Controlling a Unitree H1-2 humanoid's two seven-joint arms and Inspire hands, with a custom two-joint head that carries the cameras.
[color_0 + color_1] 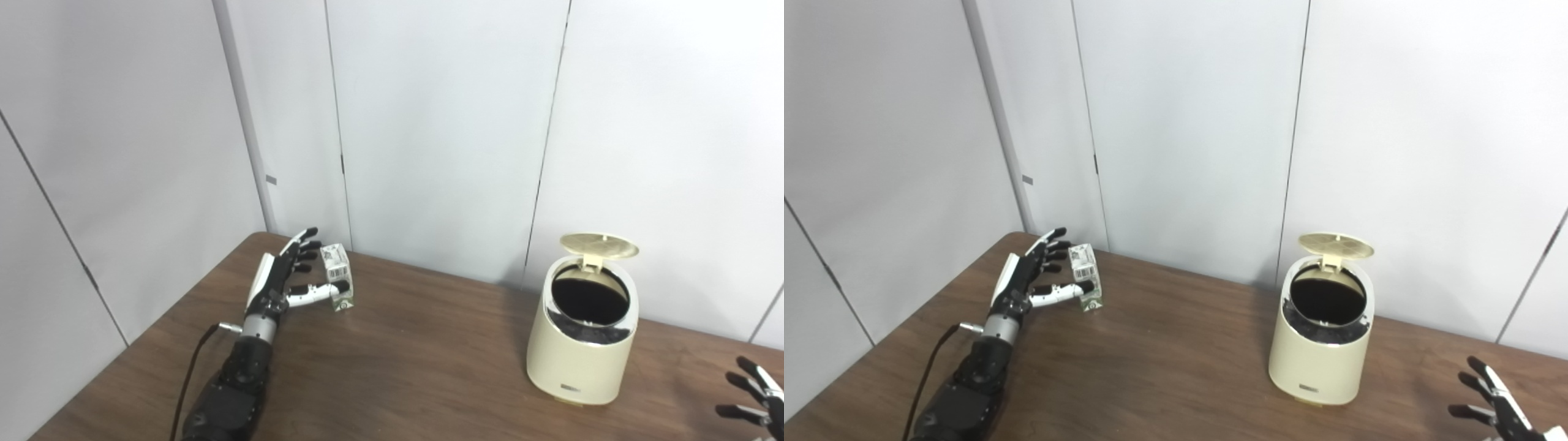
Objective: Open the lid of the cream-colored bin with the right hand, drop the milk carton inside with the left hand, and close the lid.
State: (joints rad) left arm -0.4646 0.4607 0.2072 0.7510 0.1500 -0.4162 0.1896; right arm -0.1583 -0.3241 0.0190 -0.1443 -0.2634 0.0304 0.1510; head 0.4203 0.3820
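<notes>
left eye: bin (582, 343) lid (599, 245) up, milk carton (338, 275) far left of bin, left hand (288, 275) spread against it, not clamped | right eye: right hand (1494, 401) splayed, empty, right of bin | tip: wrap carton squarely before lifting

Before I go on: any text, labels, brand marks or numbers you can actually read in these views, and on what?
No text is legible in either view.
Milk carton: printed panels, what looks like a barcode and green marks, too small and blurred to read.
Cream-colored bin: small dark badge low on the front, lettering too small to read.
Wall panel: small grey tag, nothing readable.
</notes>
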